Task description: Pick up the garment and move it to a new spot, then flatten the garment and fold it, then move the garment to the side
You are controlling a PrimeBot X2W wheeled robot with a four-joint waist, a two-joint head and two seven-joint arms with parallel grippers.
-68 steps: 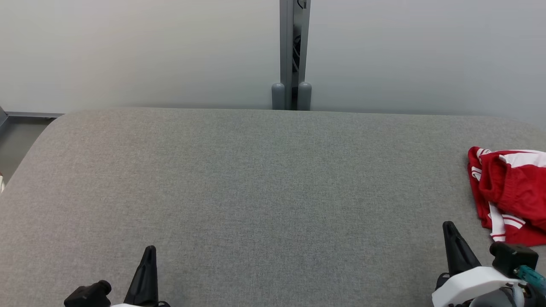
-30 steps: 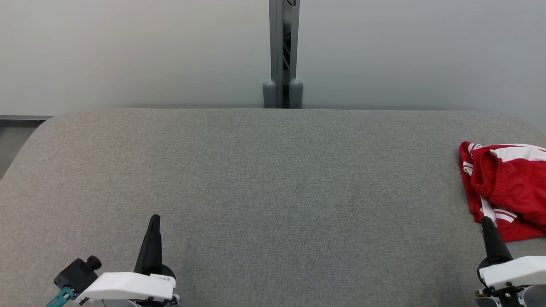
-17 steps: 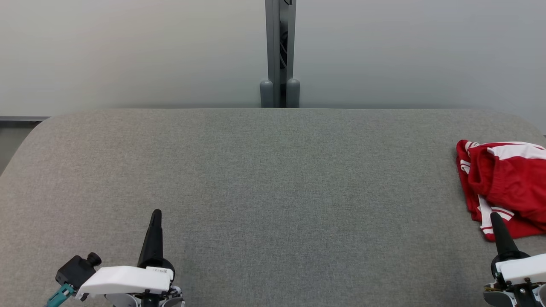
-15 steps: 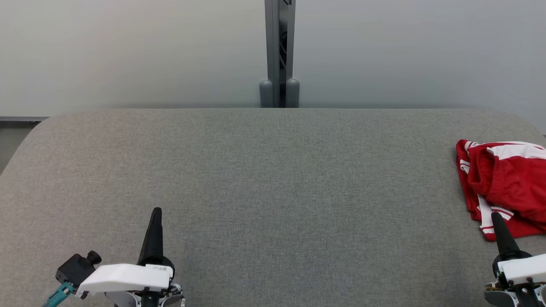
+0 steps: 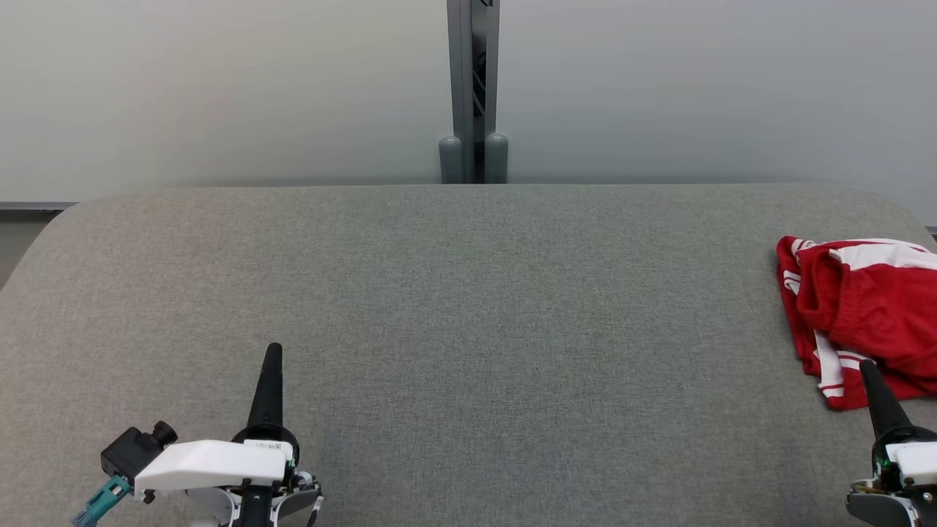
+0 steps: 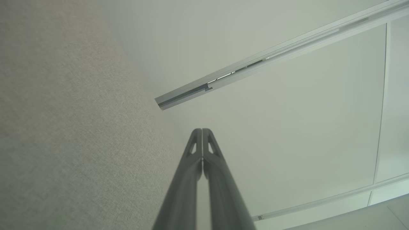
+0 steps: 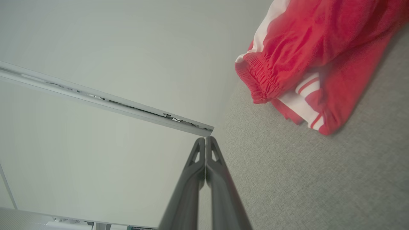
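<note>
Since both the left gripper (image 5: pixel 273 350) and right gripper (image 5: pixel 868 366) are clenched empty, the red garment (image 5: pixel 867 307) bunched at the right end of the table (image 5: pixel 468 329) could get shoved off, maybe; its far side's cropped

Soft, even light fills the head view with no glare. The counter (image 5: pixel 468 307) is sharp there and its weave shows plainly. The wall (image 5: pixel 219 88) looks warmer at left and cooler at right. In both wrist views the wide lens bends straight lines toward the edges, as on the rail (image 6: pixel 271 54). The left tool (image 6: pixel 202 131) and right tool (image 7: pixel 205 139) look grey and soft close to the lens. The counter is washed pale in the left wrist view. In the right wrist view the garment (image 7: pixel 303 48) is strongly saturated red and throws a soft shadow on the counter beside it.
</note>
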